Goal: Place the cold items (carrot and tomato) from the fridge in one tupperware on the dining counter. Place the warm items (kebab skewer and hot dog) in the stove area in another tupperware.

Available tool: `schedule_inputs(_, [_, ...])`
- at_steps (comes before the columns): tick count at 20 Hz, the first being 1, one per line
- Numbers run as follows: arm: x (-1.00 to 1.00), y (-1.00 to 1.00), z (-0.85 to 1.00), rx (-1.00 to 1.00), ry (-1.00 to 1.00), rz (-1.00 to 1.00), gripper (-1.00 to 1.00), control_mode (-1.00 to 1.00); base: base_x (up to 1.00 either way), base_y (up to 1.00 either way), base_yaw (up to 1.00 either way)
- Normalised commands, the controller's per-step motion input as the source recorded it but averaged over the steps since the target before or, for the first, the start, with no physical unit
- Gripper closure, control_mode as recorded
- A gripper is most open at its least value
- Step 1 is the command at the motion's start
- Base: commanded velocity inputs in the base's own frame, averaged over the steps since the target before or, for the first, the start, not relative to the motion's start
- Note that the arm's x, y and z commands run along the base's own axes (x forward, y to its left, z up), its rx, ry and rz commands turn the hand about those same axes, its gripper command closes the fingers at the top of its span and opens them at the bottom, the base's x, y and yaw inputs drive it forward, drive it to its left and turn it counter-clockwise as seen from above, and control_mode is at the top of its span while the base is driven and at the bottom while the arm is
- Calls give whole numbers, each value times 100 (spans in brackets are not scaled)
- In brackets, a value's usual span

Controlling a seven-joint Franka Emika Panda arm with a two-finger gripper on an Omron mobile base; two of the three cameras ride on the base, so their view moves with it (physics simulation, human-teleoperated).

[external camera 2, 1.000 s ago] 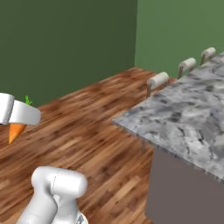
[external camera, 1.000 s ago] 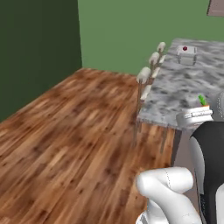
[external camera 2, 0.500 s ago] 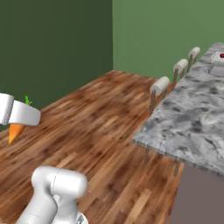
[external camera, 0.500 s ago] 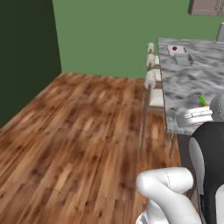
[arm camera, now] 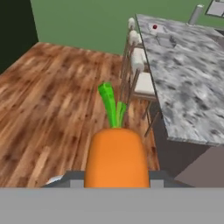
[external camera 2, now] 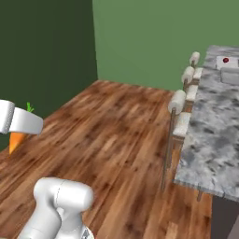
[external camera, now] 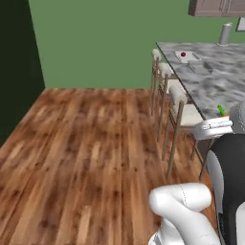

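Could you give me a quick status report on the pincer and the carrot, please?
Pincer shut on the carrot. Carrot carried above the wood floor, greens forward. Dining counter ahead to the right, stools along its left edge.

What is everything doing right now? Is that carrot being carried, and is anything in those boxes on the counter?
gripper: shut on the carrot, held up over the wooden floor.
carrot: gripped, leafy top pointing away from the hand.
far tupperware: lid off, a small red thing inside, likely the tomato.
second tupperware: on the counter beside it, looks empty.
stools: upright, lined along the counter's edge.
dining counter: apart from the robot.
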Motion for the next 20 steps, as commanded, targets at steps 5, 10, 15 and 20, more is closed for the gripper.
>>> schedule_inputs(5, [0,0,0,0,0,0,100,100,100,88,-34])
schedule_inputs(10, [0,0,0,0,0,0,100,100,100,83,-35])
schedule_inputs(15, [0,0,0,0,0,0,100,100,100,76,-40])
schedule_inputs(20, [0,0,0,0,0,0,100,100,100,72,-45])
